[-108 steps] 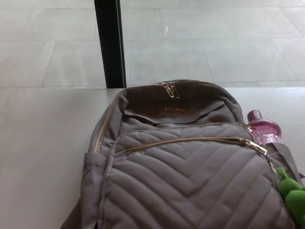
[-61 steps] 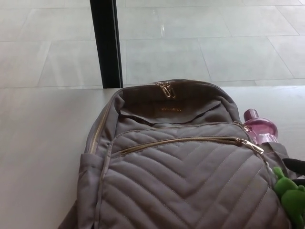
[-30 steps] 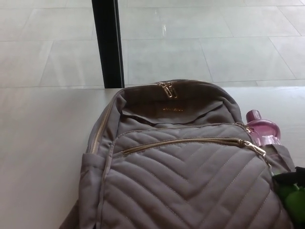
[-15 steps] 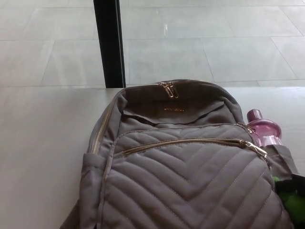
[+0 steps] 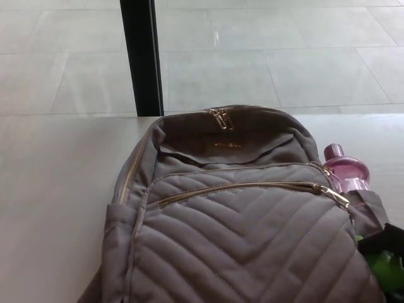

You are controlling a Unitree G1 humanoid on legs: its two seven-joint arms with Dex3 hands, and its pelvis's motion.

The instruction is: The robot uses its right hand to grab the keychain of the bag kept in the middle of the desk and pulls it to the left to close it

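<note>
The left of the frame is bare desk (image 5: 57, 189), open right up to the bag (image 5: 240, 233), which fills the centre and bottom. At the right edge a pink bottle (image 5: 344, 169) stands tight against the bag. Below it a green toy (image 5: 385, 268) and the right hand (image 5: 392, 237) crowd the lower right corner. A black post (image 5: 142, 57) rises beyond the desk at upper left.

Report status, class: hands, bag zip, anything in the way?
Left hand out of view. Right hand at lower-right edge over green keychain, grip unclear. Zip pull at bag's right end. Nothing across the zip.
</note>
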